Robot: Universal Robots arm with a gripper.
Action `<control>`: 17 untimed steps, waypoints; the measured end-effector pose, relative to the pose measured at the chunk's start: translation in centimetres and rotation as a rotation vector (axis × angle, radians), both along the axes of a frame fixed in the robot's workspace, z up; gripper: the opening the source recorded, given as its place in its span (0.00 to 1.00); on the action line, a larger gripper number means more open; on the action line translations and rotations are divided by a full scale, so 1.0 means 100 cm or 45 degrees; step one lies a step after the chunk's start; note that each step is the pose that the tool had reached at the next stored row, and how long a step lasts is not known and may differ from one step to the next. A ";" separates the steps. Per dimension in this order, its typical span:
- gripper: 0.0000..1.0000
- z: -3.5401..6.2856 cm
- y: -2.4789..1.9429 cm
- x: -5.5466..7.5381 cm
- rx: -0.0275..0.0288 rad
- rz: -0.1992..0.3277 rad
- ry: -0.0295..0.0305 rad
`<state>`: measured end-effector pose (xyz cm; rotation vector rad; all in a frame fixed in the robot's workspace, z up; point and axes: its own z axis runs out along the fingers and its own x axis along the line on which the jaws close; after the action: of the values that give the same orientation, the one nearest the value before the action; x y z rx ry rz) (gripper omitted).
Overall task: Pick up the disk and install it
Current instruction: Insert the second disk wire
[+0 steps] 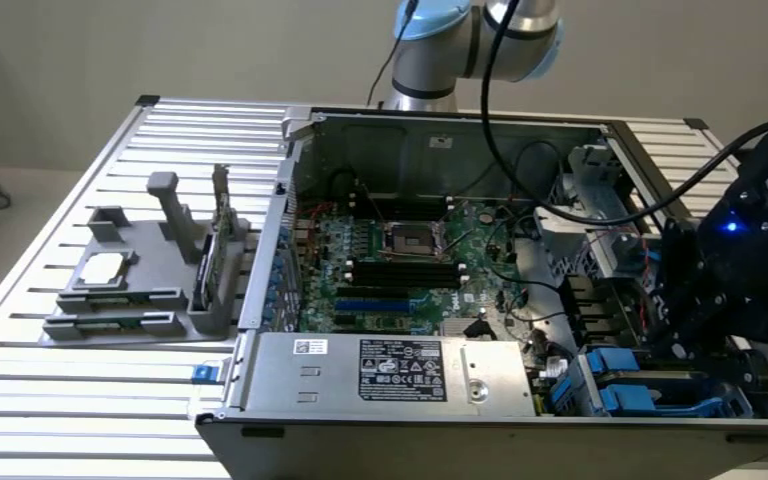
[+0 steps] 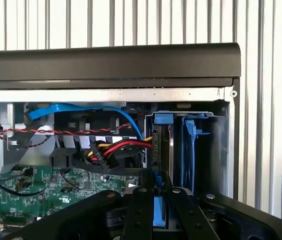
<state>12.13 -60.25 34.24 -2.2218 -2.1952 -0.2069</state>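
Gripper (image 1: 704,345) low over the drive bay at the computer case's (image 1: 424,130) corner, exterior view's right. Wrist view: fingers (image 2: 140,212) clamped on the disk's (image 2: 159,212) blue rail, disk standing on edge in the bay beside an empty blue bracket (image 2: 189,145). Exterior view adds green motherboard (image 1: 398,265), grey power supply (image 1: 391,370), parts holder (image 1: 144,290) on the slatted metal table (image 1: 37,400); plain wall behind
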 end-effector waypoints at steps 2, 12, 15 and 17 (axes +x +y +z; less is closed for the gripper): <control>0.17 -0.0006 -0.0006 -0.001 0.0051 0.001 -0.0082; 0.17 -0.0033 -0.0031 -0.005 0.0147 0.006 -0.0428; 0.17 -0.0040 -0.0038 -0.007 0.0148 0.008 -0.0508; 0.17 -0.0046 -0.0041 -0.008 0.0153 0.010 -0.0563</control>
<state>11.35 -60.66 33.78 -2.2233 -2.2181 -0.2709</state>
